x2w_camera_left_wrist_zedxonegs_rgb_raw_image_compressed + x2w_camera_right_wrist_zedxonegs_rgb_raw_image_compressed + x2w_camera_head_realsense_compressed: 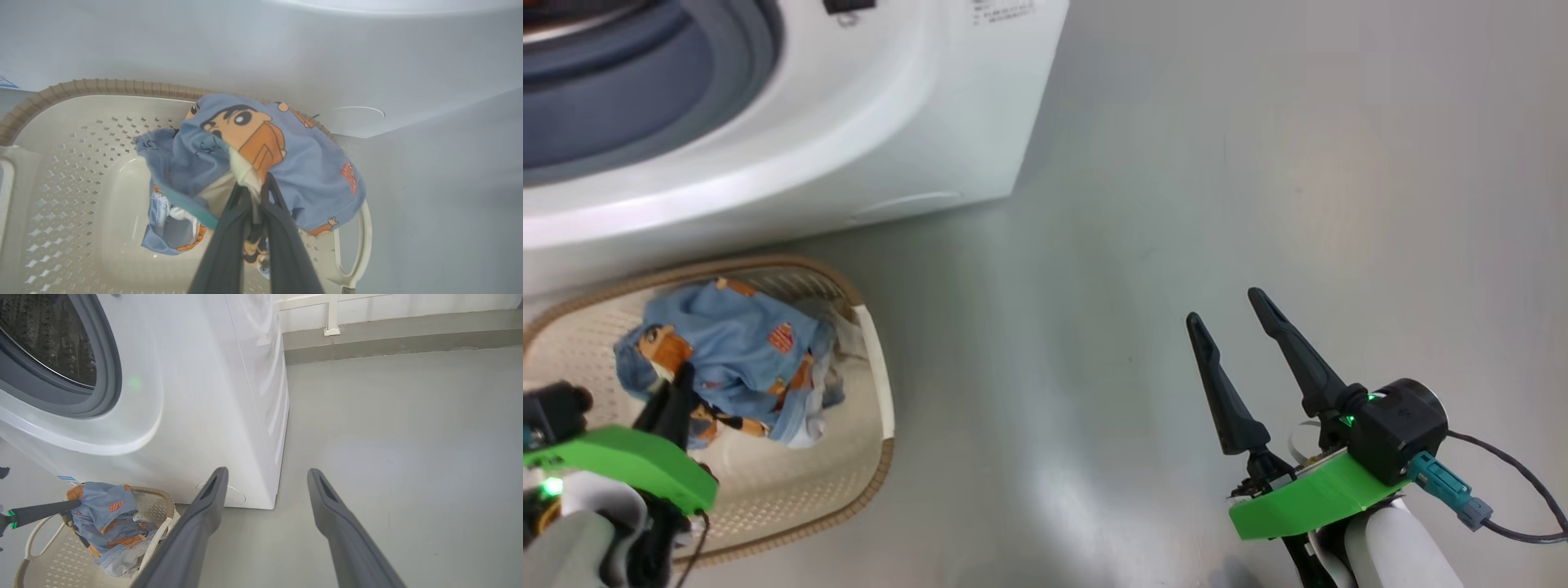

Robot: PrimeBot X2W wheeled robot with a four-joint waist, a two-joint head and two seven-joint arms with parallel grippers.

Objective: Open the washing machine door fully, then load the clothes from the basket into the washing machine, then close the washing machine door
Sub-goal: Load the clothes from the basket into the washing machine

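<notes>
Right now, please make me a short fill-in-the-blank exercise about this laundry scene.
1. The left gripper is shut on the printed blue ____.
2. The right gripper is ____, not shut, above the grey floor.
3. The white washing machine stands just behind the cream ____.
Missing words: clothes, open, basket.

Blue cartoon-print clothes [735, 351] bunched inside the cream perforated basket [800, 482], just beside the open white washing machine [890, 106].

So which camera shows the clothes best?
Left wrist view: the clothes are close and central, pinched by the left gripper, jaws shut. Head view shows them smaller, in the basket; right wrist view, small, lower left.
</notes>
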